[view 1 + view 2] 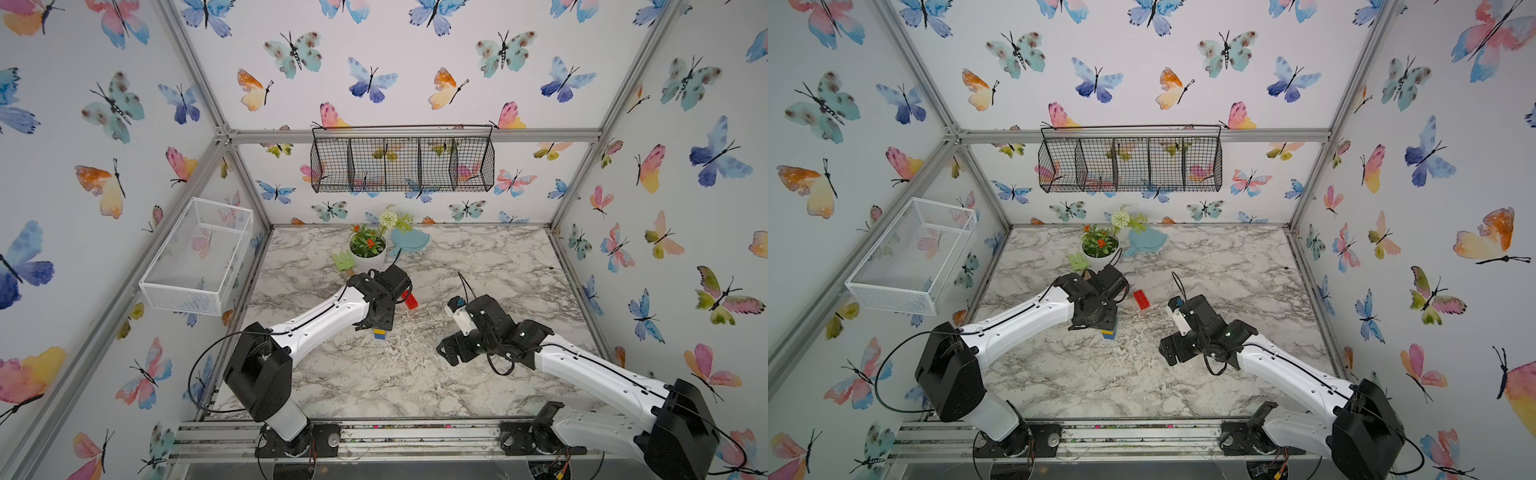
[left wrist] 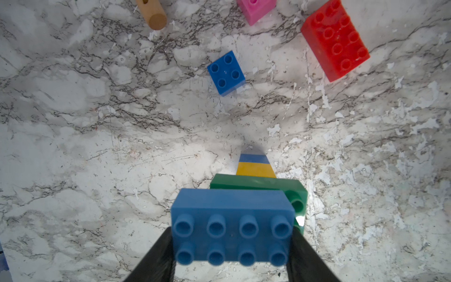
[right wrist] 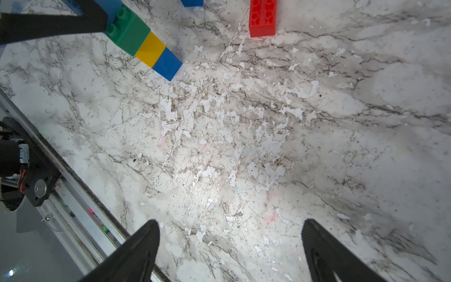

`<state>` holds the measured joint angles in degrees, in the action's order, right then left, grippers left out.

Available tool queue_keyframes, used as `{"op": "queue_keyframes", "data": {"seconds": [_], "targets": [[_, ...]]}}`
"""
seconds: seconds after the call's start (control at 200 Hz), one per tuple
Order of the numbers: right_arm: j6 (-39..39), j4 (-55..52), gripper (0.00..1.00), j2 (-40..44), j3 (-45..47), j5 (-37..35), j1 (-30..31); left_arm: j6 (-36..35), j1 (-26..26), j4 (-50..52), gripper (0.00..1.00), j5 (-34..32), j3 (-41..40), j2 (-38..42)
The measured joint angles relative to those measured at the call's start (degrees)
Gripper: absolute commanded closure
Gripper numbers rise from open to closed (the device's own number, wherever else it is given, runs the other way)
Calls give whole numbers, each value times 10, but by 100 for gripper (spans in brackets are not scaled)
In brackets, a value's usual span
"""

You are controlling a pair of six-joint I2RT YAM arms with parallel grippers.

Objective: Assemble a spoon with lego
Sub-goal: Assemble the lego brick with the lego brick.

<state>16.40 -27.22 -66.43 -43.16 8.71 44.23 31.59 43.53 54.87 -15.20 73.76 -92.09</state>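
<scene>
Left wrist view: our left end effector clamps the light-blue brick atop the green brick of the spoon, whose yellow-and-blue stem stands on the counter. The red brick lies ahead, long axis slanting away, nearer this arm, we judge; our right end effector gapes empty.

Part-built spoon upright nr red brick
</scene>
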Motion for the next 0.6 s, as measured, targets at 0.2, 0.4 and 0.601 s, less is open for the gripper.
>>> {"op": "queue_keyframes", "data": {"seconds": [0.2,0.4,0.601], "targets": [[-2,3,6,0,2,4,0,9,0,-10,58,0,-8,5],[-2,4,6,4,3,6,0,12,0,-15,59,1,-12,7],[-2,5,6,4,3,8,0,12,0,-14,59,8,-12,7]]}}
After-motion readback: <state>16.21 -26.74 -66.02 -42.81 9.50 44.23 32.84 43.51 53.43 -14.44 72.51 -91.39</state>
